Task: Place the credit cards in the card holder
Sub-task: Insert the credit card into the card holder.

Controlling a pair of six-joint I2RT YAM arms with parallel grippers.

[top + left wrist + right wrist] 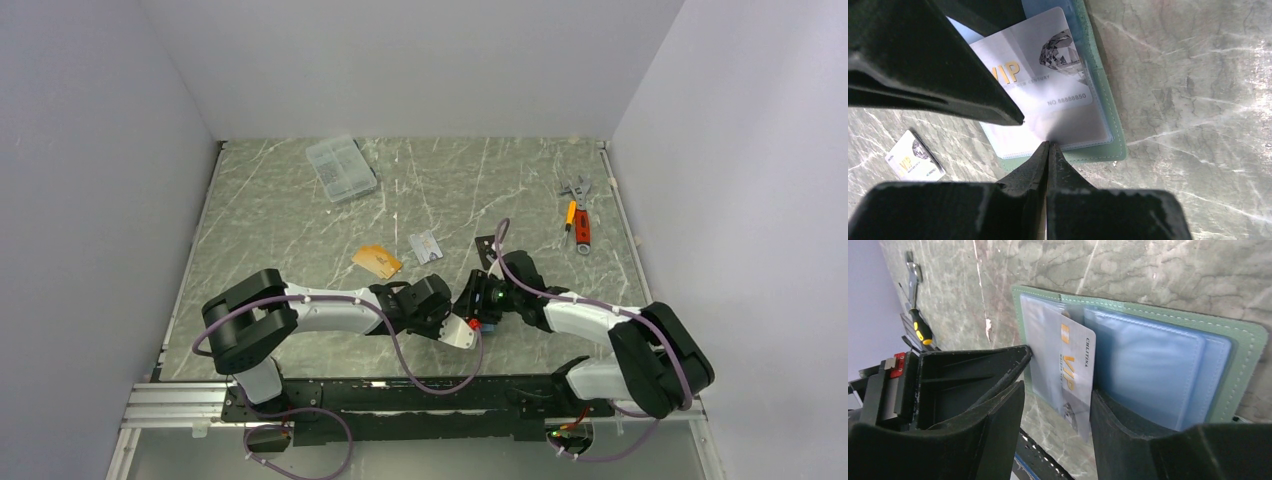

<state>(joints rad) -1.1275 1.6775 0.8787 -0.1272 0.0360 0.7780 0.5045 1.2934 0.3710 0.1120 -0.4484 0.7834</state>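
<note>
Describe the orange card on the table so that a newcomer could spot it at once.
On the grey marbled table, look at the middle, nearer than the clear compartment box at the back. Two cards lie side by side there: the orange-gold card is the left one, and its colour separates it from the silvery-white card to its right.

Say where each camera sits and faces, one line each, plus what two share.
Top external: high behind the robot, facing down at the table; left arm, right arm show.
Left wrist: faces down past the left gripper onto the card holder.
Right wrist: faces across the card holder past the right gripper.
Shared by both wrists: the sleeved VIP card.
</note>
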